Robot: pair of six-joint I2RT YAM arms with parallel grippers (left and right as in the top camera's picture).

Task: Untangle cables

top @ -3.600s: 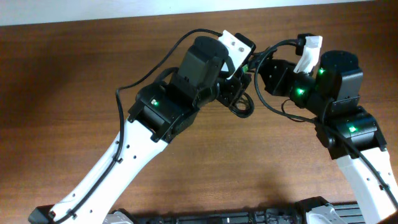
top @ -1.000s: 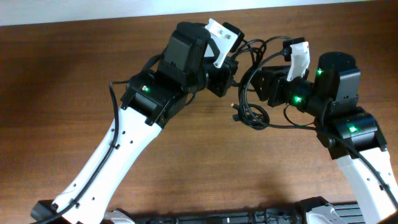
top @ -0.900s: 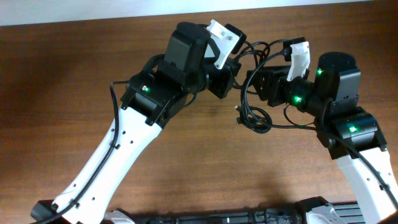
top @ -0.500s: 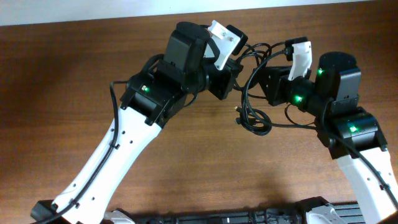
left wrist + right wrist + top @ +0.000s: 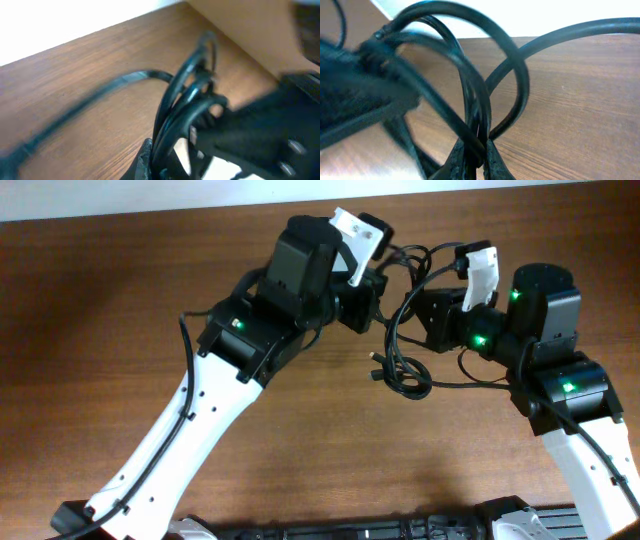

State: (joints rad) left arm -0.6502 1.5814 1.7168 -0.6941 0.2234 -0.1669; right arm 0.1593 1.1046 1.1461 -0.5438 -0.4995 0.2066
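— Which step are we on?

— Mid-pull, we'd judge. Our left hand [image 5: 372, 292] looks clamped on the cables [image 5: 405, 370]. Its wrist view is blurred, but strands run straight into the fingers [image 5: 145, 157].

— Where's the bundle?

— It's strung between our two hands above the worktop [image 5: 120, 330]. A loop droops under the gap, with a plug [image 5: 375, 373] at its left edge. We cannot tell whether the loop touches the wood.

— And on the right?

— Our right hand [image 5: 418, 308] pinches several crossing strands between its fingertips [image 5: 496, 169].

— What does the next move call for?

— We think the hands should draw apart slowly, so the crossings slide free rather than cinch tight.
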